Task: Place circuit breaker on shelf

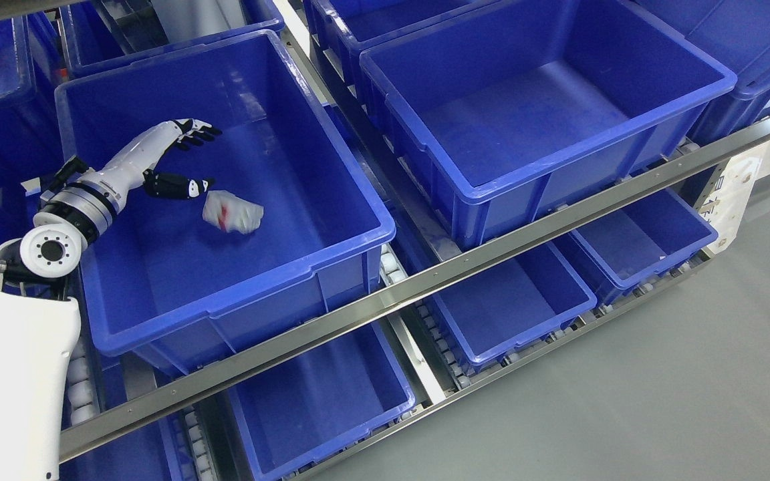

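The left hand (174, 160) reaches into the near-left blue bin (358, 200) on the shelf rack (492, 257); its fingers (198, 131) and thumb (184, 187) are spread apart, holding nothing; the circuit breaker (231, 211) — a blurred white bagged item with red — is falling into that bin just beside the thumb.

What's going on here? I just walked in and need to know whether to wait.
The robot's left hand reaches into a blue bin on the shelf rack, fingers spread. A small white bagged item with red on it, presumably the circuit breaker, appears blurred just beside the hand, falling into the bin and not gripped. The bins to the right look empty. The right arm isn't visible.
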